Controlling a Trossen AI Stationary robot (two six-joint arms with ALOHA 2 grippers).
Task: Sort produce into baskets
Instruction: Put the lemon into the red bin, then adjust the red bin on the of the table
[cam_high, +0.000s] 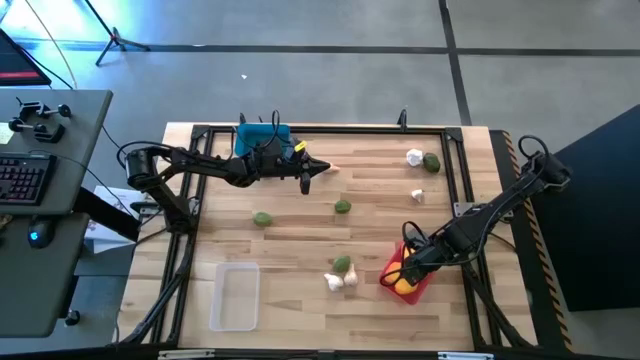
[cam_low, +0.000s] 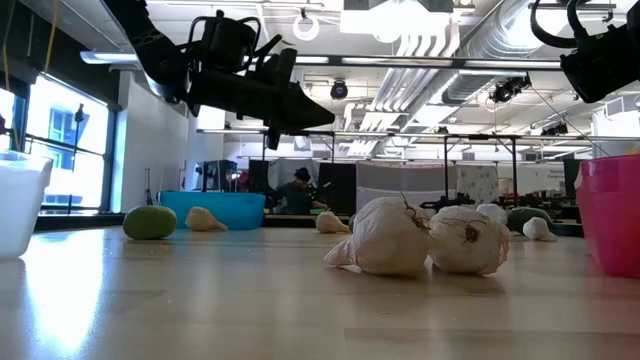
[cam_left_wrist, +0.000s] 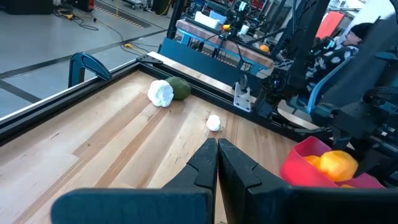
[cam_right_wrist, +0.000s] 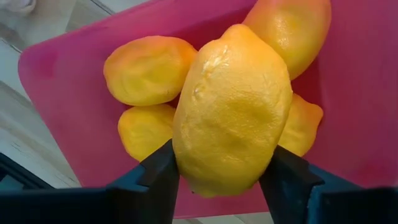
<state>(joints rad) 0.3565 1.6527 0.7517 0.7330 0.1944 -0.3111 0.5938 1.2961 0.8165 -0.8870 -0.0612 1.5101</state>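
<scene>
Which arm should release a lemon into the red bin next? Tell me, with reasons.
The right arm. Its claw is opening around a yellow oval lemon directly over the red plastic bin. The left claw is shut, empty, near the blue plastic bin.

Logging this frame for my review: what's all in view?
Lemons: five, yellow, four in red bin, one in right gripper.
Green fruits: four, green, loose on table.
Garlic: six, whitish, loose on table.
Blue bin: one, far left.
Clear bin: one, near left.
Red bin: one, near right.
Person: one, dark clothes, behind table.
Left gripper: shut, above table by blue bin.
Right gripper: opening around lemon over red bin.
</scene>
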